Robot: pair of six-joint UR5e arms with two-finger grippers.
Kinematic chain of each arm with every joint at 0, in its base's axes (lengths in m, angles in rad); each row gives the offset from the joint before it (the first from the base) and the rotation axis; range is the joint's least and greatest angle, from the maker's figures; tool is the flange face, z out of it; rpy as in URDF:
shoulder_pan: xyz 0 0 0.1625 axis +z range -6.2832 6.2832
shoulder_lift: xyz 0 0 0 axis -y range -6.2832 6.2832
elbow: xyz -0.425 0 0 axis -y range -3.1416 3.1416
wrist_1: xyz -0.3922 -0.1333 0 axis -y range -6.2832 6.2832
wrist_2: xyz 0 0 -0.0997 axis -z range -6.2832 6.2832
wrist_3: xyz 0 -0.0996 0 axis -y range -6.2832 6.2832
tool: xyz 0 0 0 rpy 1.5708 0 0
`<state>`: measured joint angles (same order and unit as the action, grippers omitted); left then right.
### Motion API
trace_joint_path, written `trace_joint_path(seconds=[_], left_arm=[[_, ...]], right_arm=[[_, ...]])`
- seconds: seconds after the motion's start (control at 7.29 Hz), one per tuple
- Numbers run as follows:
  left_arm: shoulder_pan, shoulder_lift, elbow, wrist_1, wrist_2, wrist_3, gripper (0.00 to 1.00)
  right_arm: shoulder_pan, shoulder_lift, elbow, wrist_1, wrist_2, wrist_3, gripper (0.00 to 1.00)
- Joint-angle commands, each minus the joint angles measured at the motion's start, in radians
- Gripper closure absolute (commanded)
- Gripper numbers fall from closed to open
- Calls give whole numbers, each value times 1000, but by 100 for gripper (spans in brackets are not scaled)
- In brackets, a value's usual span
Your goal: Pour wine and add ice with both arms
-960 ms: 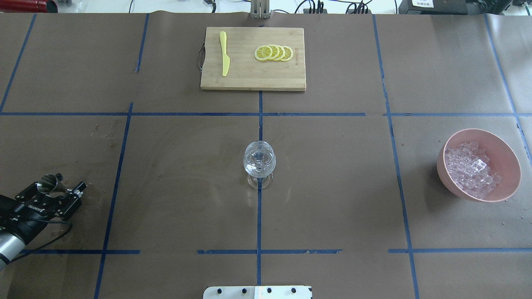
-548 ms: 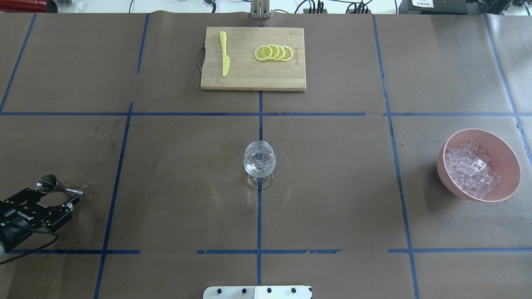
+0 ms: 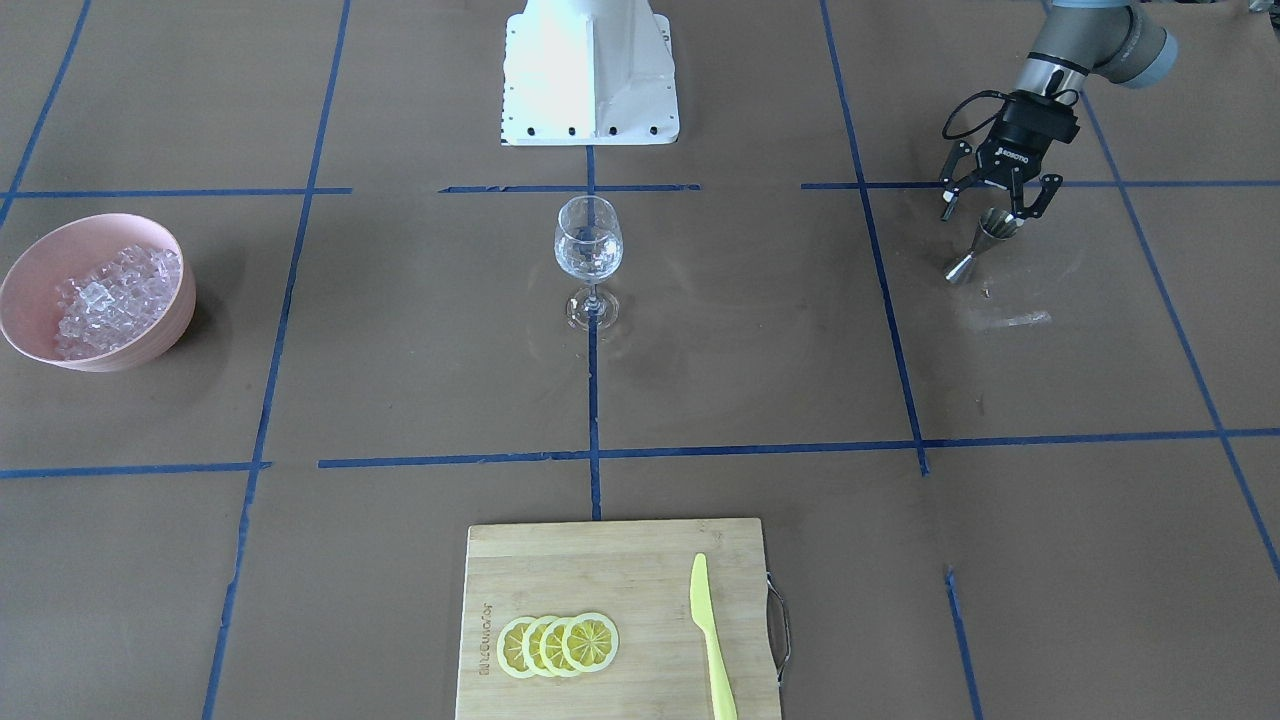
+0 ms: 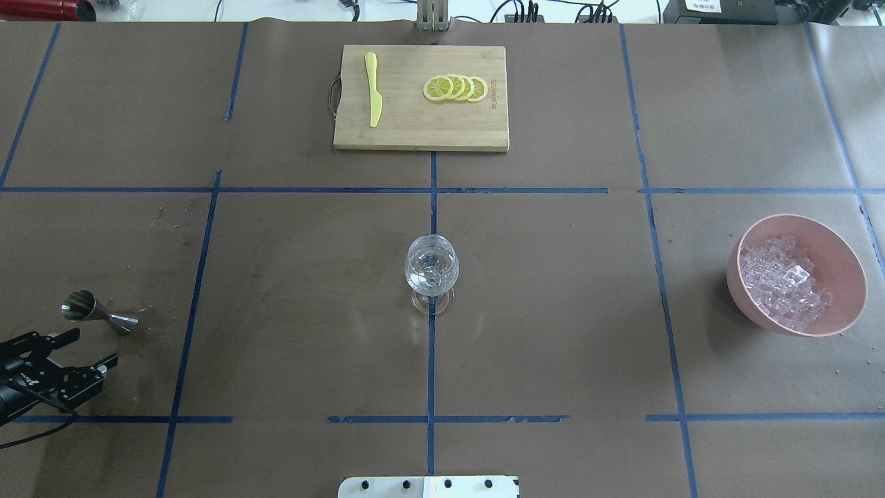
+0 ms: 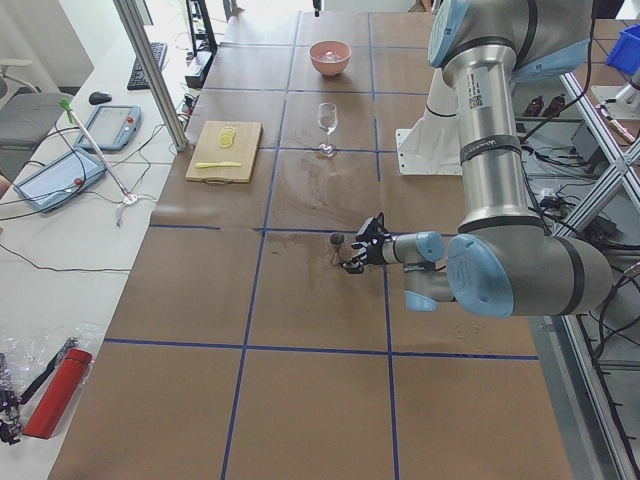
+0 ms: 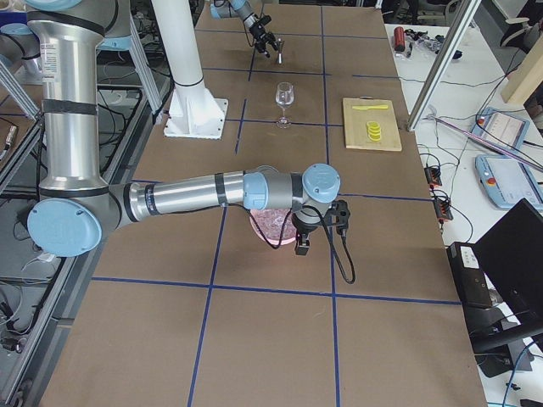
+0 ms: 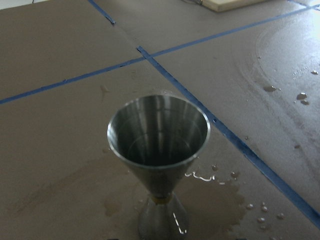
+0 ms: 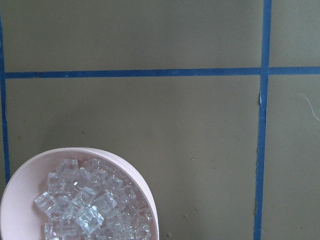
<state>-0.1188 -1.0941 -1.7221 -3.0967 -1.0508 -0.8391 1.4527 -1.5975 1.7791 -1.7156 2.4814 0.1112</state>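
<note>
Your left gripper [image 4: 92, 347] has its jaws spread and empty — the steel jigger [image 4: 97, 312] stands upright just ahead of its fingertips, apart from them. Your right gripper [image 6: 322, 235] hangs over the ice [image 4: 785, 287] in the pink bowl [image 4: 850, 256] — its jaws are spread

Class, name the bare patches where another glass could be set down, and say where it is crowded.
Free: the wide stretches between wine glass and pink bowl, and between glass and jigger. Crowded: around the jigger, beside the open left gripper.
</note>
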Motion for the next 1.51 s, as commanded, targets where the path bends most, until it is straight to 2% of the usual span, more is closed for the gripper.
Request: trace_joint_path(seconds=[0.0, 0.41, 0.55, 0.69, 0.82, 0.96, 1.1, 1.23, 1.37], left_arm=[[-31, 113, -51, 29, -38, -1, 16], [-192, 160, -45, 15, -54, -1, 16], [-270, 148, -40, 12, -160, -6, 16], [-424, 116, -39, 13, -355, 0, 16], [-590, 58, -31, 24, -570, 18, 16], [-763, -26, 7, 39, -762, 103, 16], [-882, -93, 34, 111, -931, 150, 16], [-974, -148, 36, 183, -1071, 156, 13], [-983, -150, 39, 196, -1107, 153, 0]], right_arm=[[0, -1, 8, 1, 1, 1, 0], [-29, -12, 57, 2, 31, 2, 0], [-84, -10, 116, 2, 25, 60, 0], [-165, -10, 191, 4, 11, 190, 0], [-222, -18, 247, 34, -42, 238, 0], [-241, -56, 249, 119, -45, 267, 0], [-280, -109, 246, 278, -88, 290, 0], [-332, -117, 237, 392, -151, 365, 0], [-383, -116, 238, 413, -197, 392, 0]])
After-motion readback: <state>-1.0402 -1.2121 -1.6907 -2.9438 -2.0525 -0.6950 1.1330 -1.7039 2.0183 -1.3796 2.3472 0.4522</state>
